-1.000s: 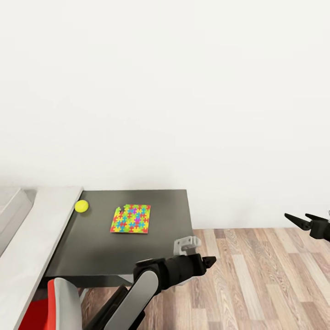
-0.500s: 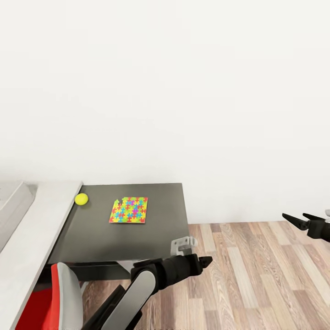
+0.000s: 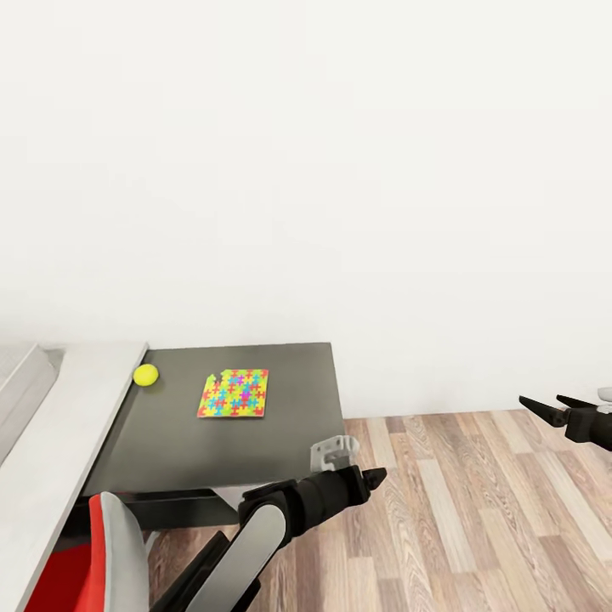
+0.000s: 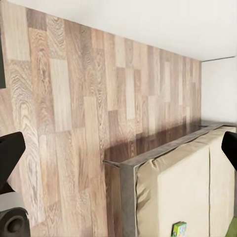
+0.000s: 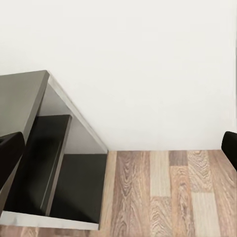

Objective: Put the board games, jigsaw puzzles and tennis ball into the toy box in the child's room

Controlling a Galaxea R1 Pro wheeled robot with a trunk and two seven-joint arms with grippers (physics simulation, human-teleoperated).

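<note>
Jigsaw puzzle (image 3: 234, 393): laid flat on the dark lower section of the table (image 3: 255, 442), roughly square, so no long axis is offered. Tennis ball (image 3: 145, 375): set near it, against the step to the pale top. Toy box (image 3: 21, 382): rim seen at the far left.

Left gripper (image 3: 370, 478): held off the table's near corner, empty, jaws spread; the puzzle is judged nearer this arm.

Right gripper (image 3: 544, 408): released, empty, well apart over the floor.

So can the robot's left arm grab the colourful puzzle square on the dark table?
Probably yes: the multicoloured puzzle square lies flat, uncovered, on the dark grey table section, and the left gripper hangs past the table's front corner, empty.
</note>
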